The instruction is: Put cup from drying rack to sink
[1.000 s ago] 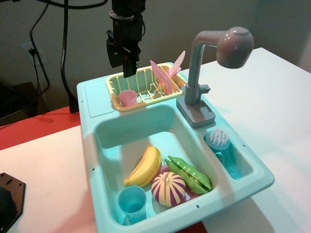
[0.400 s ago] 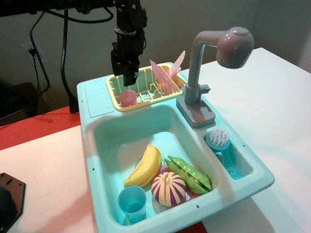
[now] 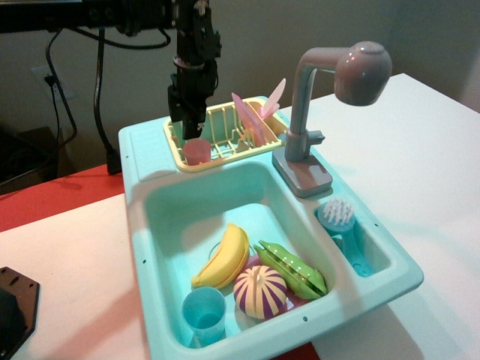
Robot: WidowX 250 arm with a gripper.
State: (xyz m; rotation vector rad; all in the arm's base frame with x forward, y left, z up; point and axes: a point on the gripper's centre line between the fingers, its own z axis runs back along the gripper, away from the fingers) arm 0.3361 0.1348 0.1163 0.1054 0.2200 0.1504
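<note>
The small pink cup point(image 3: 197, 153) stands upright in the left end of the pale yellow drying rack point(image 3: 222, 160), which sits on the back ledge of the teal sink point(image 3: 137, 240). My gripper point(image 3: 187, 132) hangs straight down over the rack's left end. Its black fingertips are at the cup's rim, and the cup's top is partly hidden behind them. The jaws look open and I see no grasp. The cup still rests in the rack.
Pink plates point(image 3: 251, 116) stand in the rack's right half. The grey faucet point(image 3: 307, 112) rises just right of the rack. The basin holds a banana point(image 3: 225, 259), a pea pod point(image 3: 294, 270), a striped purple ball point(image 3: 260, 292) and a light blue cup point(image 3: 204, 311). A brush point(image 3: 339, 216) lies in the side tray.
My gripper has moved down and slightly left, from above the rack to the pink cup's rim. The cup has not moved.
</note>
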